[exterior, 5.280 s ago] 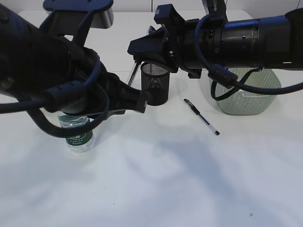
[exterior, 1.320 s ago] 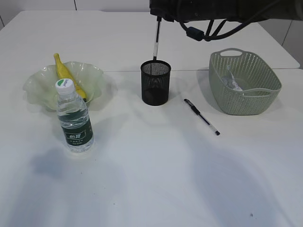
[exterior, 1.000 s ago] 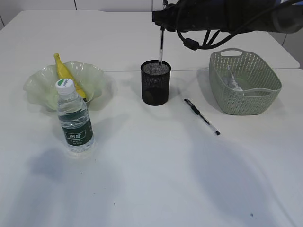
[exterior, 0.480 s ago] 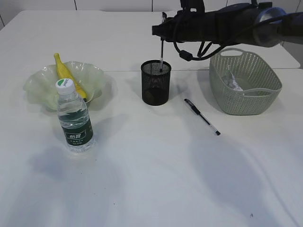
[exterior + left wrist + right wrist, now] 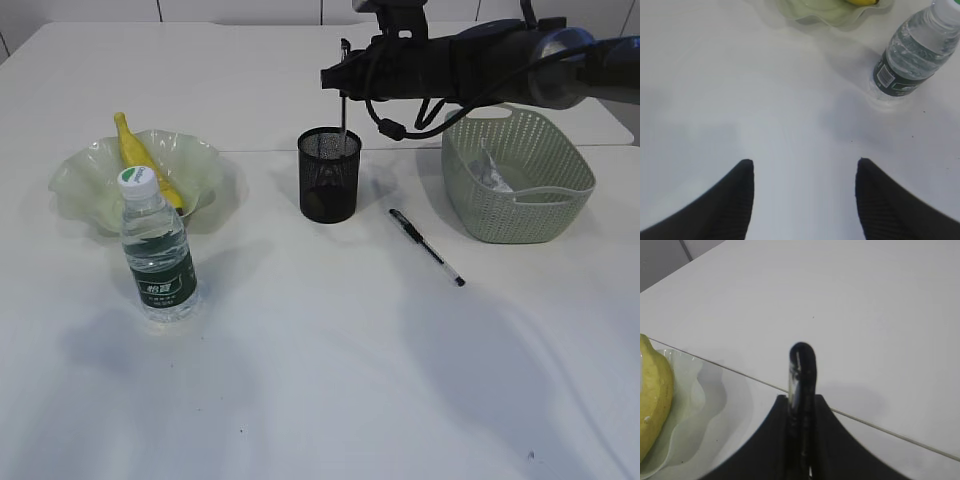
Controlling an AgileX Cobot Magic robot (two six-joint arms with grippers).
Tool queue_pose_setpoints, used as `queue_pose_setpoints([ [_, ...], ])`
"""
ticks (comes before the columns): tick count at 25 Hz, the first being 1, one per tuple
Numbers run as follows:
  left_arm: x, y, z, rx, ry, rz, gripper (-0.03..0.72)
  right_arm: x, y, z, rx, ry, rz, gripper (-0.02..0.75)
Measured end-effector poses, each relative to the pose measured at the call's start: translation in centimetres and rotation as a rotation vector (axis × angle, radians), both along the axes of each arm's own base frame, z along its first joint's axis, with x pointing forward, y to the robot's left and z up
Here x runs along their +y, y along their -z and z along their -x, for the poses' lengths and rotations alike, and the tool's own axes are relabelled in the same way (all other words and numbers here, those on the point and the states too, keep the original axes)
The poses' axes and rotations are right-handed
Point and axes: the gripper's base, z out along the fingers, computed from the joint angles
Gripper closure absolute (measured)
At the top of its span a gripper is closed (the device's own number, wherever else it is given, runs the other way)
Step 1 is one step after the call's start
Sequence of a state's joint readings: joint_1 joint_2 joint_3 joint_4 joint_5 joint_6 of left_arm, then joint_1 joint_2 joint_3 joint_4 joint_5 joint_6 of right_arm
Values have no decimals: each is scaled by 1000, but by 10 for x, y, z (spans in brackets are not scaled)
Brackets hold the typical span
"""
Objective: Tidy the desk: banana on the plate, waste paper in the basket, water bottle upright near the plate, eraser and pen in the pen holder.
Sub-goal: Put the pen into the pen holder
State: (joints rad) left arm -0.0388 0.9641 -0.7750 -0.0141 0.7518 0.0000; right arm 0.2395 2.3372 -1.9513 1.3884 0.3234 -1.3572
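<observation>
My right gripper [image 5: 342, 72] reaches in from the right above the black mesh pen holder [image 5: 329, 180]. It is shut on a black pen [image 5: 343, 118] that hangs upright with its lower end inside the holder. The right wrist view shows the pen [image 5: 801, 367] pinched in the gripper [image 5: 801, 399]. A second pen [image 5: 427, 247] lies on the table right of the holder. The banana [image 5: 138, 155] rests on the green glass plate [image 5: 90, 180]. The water bottle [image 5: 157, 250] stands upright in front of the plate. Waste paper [image 5: 490, 172] lies in the basket [image 5: 520, 210]. My left gripper [image 5: 805, 165] hangs open over bare table. The eraser is hidden.
In the left wrist view the bottle [image 5: 912, 50] stands to the upper right and the plate [image 5: 830, 10] lies at the top edge. The right wrist view catches the banana [image 5: 655, 395] and the plate rim [image 5: 695, 405] at the lower left. A seam [image 5: 250, 151] crosses the white table behind the holder.
My right gripper has come down with the pen, whose lower end now sits deeper in the holder. The left arm, over the bottle five seconds ago, has left the exterior view.
</observation>
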Motion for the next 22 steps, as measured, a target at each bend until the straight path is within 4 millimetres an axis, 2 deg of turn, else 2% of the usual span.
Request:
queue_pose_setpoints([
  [13,0,0,0,0,0,2,256,1,3,0,3,-14,7,670],
  [22,0,0,0,0,0,2,256,1,3,0,2,-15,8,577],
])
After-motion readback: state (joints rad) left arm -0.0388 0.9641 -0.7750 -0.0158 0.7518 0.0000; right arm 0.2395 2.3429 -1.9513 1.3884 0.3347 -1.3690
